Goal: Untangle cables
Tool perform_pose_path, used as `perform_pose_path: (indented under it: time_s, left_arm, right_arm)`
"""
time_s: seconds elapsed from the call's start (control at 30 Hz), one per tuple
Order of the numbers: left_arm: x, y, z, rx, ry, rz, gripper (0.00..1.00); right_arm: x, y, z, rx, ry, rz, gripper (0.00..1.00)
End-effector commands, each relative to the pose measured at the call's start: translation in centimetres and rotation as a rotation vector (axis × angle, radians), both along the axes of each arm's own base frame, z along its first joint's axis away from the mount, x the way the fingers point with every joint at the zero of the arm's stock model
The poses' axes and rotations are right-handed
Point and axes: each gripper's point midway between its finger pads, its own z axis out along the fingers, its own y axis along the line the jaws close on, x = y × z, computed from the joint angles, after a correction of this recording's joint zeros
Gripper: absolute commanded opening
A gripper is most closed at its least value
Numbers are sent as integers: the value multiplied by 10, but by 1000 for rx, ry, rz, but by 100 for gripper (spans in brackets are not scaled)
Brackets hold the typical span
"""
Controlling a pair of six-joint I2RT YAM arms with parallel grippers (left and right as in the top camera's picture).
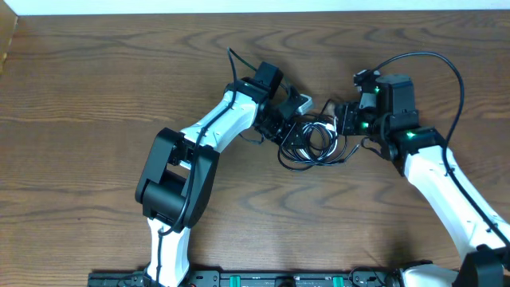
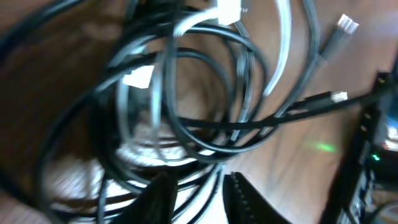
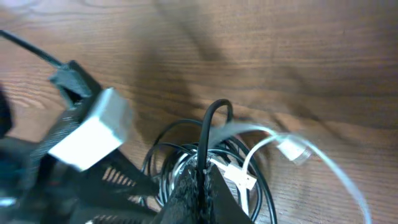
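The two cables lie in one coiled heap near the middle of the brown wood-grain worktop (image 1: 119,80), directly between the two grippers. The thin black cable (image 1: 296,162) is wound in several overlapping loops. The thin white cable (image 3: 323,163) is threaded through them, with its small white plug (image 3: 292,150) lying at the edge of the heap.

The right gripper (image 3: 200,182) is pressed closed on the black cable, and a short arch of that cable stands up from between its fingertips. The left gripper (image 2: 199,182) is parted only narrowly. Black and white strands run down into its gap, but nothing is seen to be clamped there. Whether any strand touches the pads cannot be told, because that view is blurred.

In the overhead view the heap is reached from opposite sides, with the left gripper (image 1: 285,127) at its left edge and the right gripper (image 1: 344,119) at its right edge. A side-to-side line is thus set up across the coil. The black cable is judged to be anchored on the right. The white loops lie just ahead of the left gripper, which is the free one. A grasp on a white strand is therefore judged the likely next need, followed by a pull leftward, away from the anchored side. A black loop could be dragged along if both colours are caught in the gap.
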Motion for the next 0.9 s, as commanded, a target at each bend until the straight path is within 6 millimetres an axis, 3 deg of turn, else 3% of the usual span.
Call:
perform_pose_path:
  time_s: [0.0, 0.37, 0.63, 0.87]
  left_arm:
    - [17, 9, -5, 83, -48, 62, 31]
    - [19, 2, -14, 80, -40, 71, 33]
    - [15, -3, -45, 66, 35, 71, 33]
    - [23, 9, -62, 164, -4, 102, 36]
  right_arm:
    - [1, 3, 27, 21, -69, 15, 1]
    - [-3, 3, 30, 21, -66, 15, 1]
    - [-4, 2, 30, 20, -64, 15, 1]
    - [-4, 2, 29, 20, -62, 15, 1]
